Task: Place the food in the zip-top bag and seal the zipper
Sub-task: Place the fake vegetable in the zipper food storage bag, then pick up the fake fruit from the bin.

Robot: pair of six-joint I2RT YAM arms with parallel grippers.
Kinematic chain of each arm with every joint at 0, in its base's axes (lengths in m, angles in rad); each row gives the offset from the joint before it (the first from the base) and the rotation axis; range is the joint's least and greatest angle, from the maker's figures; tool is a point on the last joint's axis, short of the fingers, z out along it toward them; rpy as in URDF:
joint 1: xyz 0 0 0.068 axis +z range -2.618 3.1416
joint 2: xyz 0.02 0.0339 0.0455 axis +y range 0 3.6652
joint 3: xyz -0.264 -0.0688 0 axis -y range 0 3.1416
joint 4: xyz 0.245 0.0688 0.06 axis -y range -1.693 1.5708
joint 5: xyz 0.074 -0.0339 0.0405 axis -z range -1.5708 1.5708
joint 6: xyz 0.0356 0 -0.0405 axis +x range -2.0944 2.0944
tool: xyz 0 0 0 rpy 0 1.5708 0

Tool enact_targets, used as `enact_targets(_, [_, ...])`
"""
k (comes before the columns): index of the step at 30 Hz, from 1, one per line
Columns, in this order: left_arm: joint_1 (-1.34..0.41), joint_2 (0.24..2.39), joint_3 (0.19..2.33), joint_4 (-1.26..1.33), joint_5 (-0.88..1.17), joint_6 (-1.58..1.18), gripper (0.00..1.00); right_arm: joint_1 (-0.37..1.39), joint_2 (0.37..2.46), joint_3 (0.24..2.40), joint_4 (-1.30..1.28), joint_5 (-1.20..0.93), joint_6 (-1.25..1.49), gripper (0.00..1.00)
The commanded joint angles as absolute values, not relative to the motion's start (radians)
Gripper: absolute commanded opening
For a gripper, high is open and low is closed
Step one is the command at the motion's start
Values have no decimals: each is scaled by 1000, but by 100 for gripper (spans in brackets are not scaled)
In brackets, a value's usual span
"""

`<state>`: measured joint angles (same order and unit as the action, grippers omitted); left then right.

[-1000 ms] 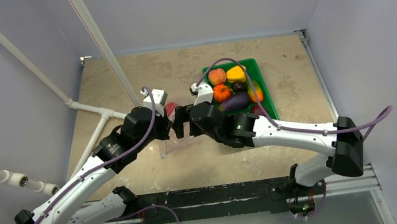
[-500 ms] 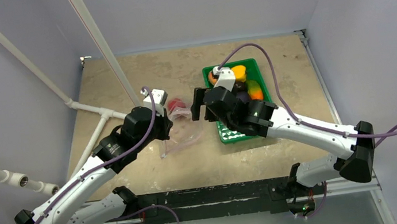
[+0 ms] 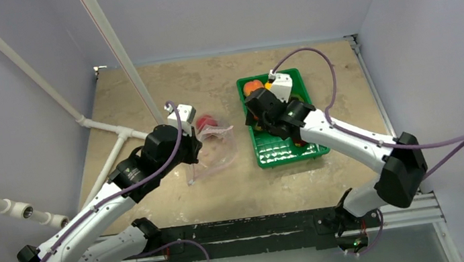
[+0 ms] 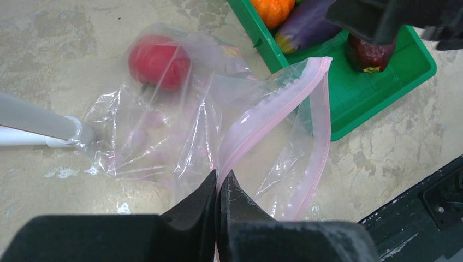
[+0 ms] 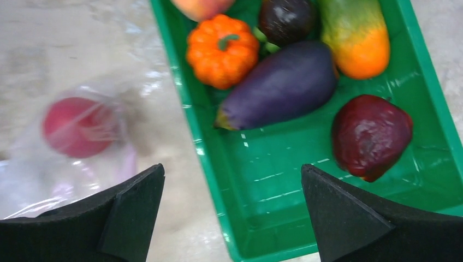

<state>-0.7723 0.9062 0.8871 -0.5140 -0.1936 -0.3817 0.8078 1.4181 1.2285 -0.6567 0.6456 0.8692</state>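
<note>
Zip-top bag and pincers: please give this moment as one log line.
left pincer: shut on zipper | right pincer: open above green tray | red food: inside zip-top bag

I'm working in a robotics lab test cell. Plain pale walls [image 3: 233, 2] box in a small stone-patterned tabletop [image 3: 162, 86]. Two white robot arms [image 3: 92, 217] with trailing cables stand on a metal rail [image 3: 255, 226] along the bottom of the top view. A white pipe frame [image 3: 104, 32] crosses the upper left, and the green tray [image 3: 286, 154] holds toy vegetables [image 5: 284, 82].
</note>
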Motion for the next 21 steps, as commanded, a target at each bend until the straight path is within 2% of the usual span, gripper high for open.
enact_targets(1, [-770, 893, 888, -481, -189, -384, 0, 788, 1486, 1216, -752, 726, 967, 97])
enact_targets(9, [-771, 890, 888, -481, -189, -384, 0, 775, 1645, 1242, -927, 824, 1159, 99])
enact_targets(21, [-770, 892, 889, -481, -183, -382, 0, 668, 1563, 1171, -922, 838, 1175, 99])
